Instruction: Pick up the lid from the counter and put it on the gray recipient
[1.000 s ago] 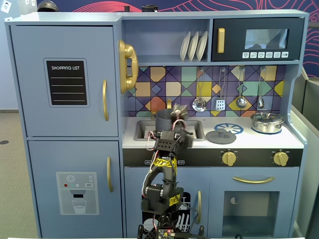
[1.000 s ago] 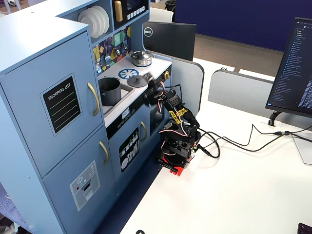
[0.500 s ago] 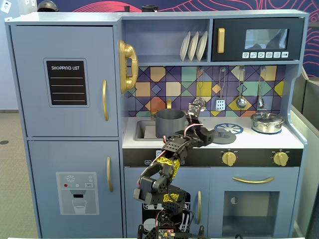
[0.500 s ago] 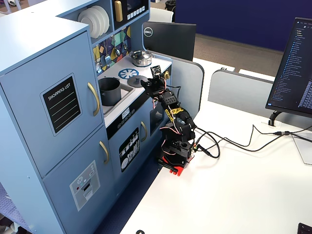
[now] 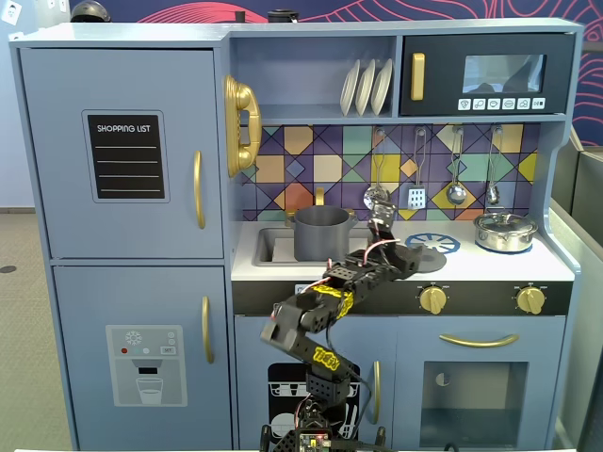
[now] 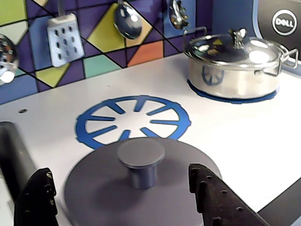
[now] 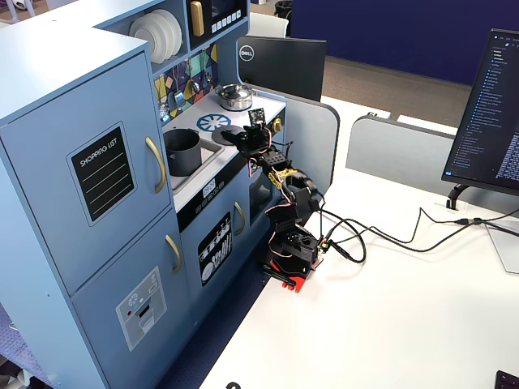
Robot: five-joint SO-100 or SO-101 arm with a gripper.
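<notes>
Two black fingers (image 6: 214,195) of my gripper (image 6: 127,197) stand released, straddling the lid (image 6: 103,188) without contact. The lid lies flat near the counter's (image 6: 244,141) front edge; the gray recipient (image 5: 322,234) sits in the sink, well apart

**On the white desk**

The white desk (image 6: 244,136) of the toy kitchen carries the dark-gray lid (image 6: 141,183), lying flat just beside the blue burner print (image 6: 133,123). The shiny silver pot (image 6: 233,66) stands on a second print. The gray recipient (image 5: 322,232) sits in the sink.
</notes>
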